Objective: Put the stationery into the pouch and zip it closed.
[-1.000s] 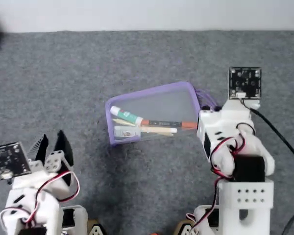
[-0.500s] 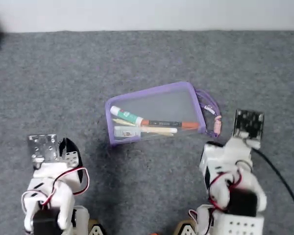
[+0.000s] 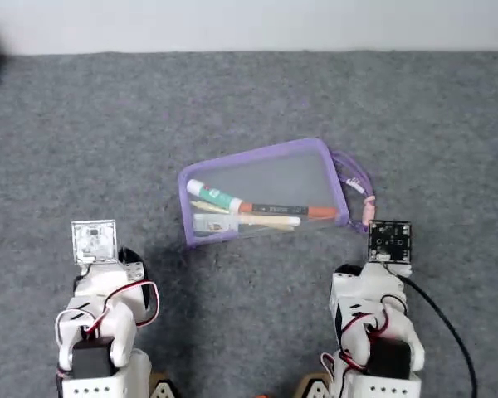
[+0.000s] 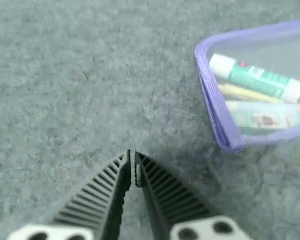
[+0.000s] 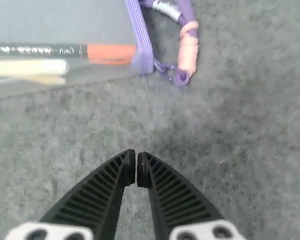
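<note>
A clear pouch with purple trim point(image 3: 261, 192) lies flat in the middle of the grey mat. Inside it are a green-and-white glue stick point(image 3: 216, 196), an orange-tipped pen point(image 3: 286, 209), a pale stick and an eraser. The same pouch point(image 4: 260, 95) appears in the left wrist view, and its corner point(image 5: 140, 47) with a pink pull tag point(image 5: 188, 47) in the right wrist view. My left gripper point(image 4: 134, 165) is shut and empty, on the near left of the pouch. My right gripper point(image 5: 136, 167) is shut and empty, just short of the pouch's near right corner.
Grey carpet-like mat point(image 3: 249, 99) covers the table up to a white wall at the back. A purple strap with a metal clip point(image 3: 357, 181) trails from the pouch's right end. Both arm bases stand at the front edge.
Both arms have pulled back toward the front edge. The left gripper has gone from open to shut. The right arm has left the pouch's right end, uncovering the pink tag.
</note>
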`<state>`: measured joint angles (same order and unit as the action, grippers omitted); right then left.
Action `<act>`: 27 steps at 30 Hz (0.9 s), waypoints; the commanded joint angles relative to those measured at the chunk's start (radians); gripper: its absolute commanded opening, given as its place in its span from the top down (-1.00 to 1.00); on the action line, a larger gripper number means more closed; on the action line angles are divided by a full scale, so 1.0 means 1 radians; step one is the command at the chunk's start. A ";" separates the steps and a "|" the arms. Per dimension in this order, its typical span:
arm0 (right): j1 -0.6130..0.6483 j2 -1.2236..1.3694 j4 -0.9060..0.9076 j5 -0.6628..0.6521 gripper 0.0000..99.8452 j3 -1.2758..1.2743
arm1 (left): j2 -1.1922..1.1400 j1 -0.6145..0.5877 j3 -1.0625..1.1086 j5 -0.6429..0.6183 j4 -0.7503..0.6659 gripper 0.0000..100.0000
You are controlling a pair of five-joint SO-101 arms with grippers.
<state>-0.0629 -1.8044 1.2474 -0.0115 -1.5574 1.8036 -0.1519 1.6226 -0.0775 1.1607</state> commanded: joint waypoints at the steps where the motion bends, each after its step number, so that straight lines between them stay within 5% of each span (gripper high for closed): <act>1: 0.001 -0.012 -0.025 0.011 0.98 -0.052 | 0.008 0.006 0.028 0.009 -0.025 0.97; 27: -0.002 -0.010 0.061 0.018 0.98 -0.126 | 0.005 0.000 0.061 0.003 -0.009 0.97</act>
<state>-0.0629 -1.8059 1.3042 -0.0023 -1.6648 1.8021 -0.1519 1.6932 -0.0775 1.1607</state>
